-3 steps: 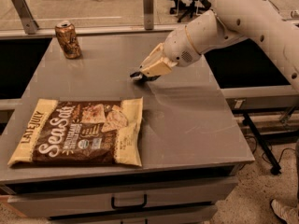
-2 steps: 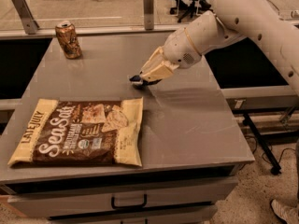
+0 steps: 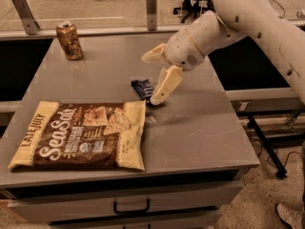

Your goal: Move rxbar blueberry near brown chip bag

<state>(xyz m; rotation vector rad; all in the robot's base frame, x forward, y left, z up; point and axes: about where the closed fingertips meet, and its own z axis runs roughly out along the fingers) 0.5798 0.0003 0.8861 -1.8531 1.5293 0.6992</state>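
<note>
**Q:** Where is the claw, and in what state?

**A:** The claw hangs low over the middle of the grey counter, at the end of the white arm that reaches in from the upper right. Its two cream fingers are spread wide. The upper finger points out to the left. The lower finger slants downward, with its tip at the counter surface. Nothing is pinched between them.

**Q:** Where is the rxbar blueberry?

**A:** The rxbar blueberry lies flat on the counter directly beneath the spread claw, just left of the lower finger's tip. Whether that tip touches the dark wrapper cannot be told.

**Q:** What else lies around the claw?

**A:** The brown chip bag lies flat below and to the left of the claw, along the counter's front edge. Its upper right corner is just beside the near end of the bar. A dented bronze drink can stands upright far to the claw's upper left, at the back corner of the counter, well apart from both bar and bag. A drawer handle shows under the front edge.
</note>
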